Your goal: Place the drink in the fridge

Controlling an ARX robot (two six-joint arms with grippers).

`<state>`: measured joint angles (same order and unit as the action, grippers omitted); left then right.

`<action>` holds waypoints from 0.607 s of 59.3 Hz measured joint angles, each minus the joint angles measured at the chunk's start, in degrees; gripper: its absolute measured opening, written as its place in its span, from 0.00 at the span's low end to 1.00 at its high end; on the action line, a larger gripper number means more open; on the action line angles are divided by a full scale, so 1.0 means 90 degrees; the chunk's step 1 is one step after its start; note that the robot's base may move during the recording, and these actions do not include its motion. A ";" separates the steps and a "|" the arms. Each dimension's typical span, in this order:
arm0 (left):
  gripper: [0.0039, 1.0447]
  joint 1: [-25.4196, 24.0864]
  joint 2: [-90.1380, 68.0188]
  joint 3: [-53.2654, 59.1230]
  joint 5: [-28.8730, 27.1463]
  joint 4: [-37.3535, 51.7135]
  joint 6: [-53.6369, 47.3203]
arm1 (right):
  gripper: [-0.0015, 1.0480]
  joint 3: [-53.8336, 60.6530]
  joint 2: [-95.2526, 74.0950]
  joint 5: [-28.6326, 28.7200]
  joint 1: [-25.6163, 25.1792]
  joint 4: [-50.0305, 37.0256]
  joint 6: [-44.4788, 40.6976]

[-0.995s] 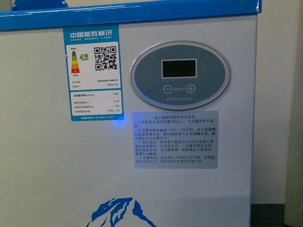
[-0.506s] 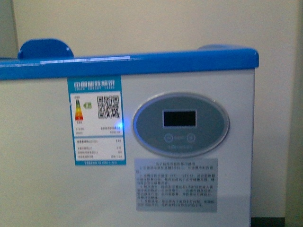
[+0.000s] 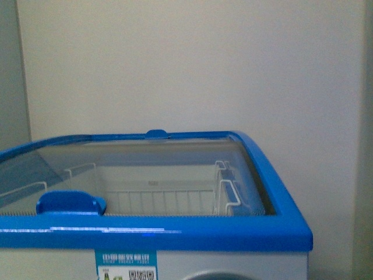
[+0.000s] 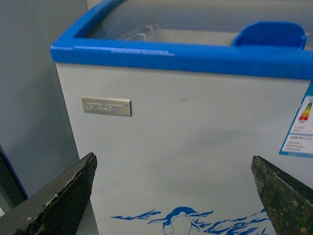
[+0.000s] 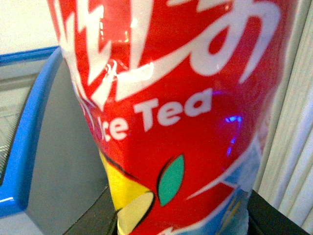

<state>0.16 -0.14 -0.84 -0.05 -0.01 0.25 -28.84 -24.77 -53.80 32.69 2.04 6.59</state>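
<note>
The fridge (image 3: 274, 224) is a white chest with a blue top rim. Through its curved glass lid (image 3: 145, 157) I see white wire baskets (image 3: 227, 192) and a blue lid handle (image 3: 70, 202). No arm shows in the front view. My left gripper (image 4: 171, 196) is open, facing the fridge's front (image 4: 195, 127) above the penguin print (image 4: 178, 218), with nothing between its dark fingers (image 4: 58, 196). My right gripper (image 5: 183, 223) is shut on the drink bottle (image 5: 176, 98), whose red "Ice Tea" label fills the right wrist view. The fridge's blue rim (image 5: 29, 122) lies beside the bottle.
A pale wall (image 3: 192, 64) stands behind the fridge. A grey cabinet side (image 4: 29, 98) stands close against the fridge's left end. A silver brand plate (image 4: 106, 106) and an energy label (image 4: 301, 127) sit on the fridge's front. A white surface (image 5: 293, 147) is near the bottle.
The front view has risen: the fridge's control panel and labels dropped mostly out of sight, and the glass lid and baskets have come into view.
</note>
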 joint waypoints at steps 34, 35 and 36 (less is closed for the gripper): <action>0.92 -0.1156 -0.3888 -0.0928 0.3094 0.2137 0.0787 | 0.38 0.0000 0.0002 0.0002 0.0007 -0.0002 0.0000; 0.92 -0.1171 -0.4216 -0.1054 0.3194 0.2409 0.0600 | 0.38 0.0000 0.0002 -0.0002 0.0007 -0.0002 0.0002; 0.92 -0.1180 -0.4537 -0.1188 0.3303 0.2667 0.0398 | 0.38 0.0000 0.0002 0.0000 0.0007 -0.0002 0.0000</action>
<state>-10.46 -40.97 -11.53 29.67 23.99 3.84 -28.84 -24.75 -53.80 32.75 2.02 6.59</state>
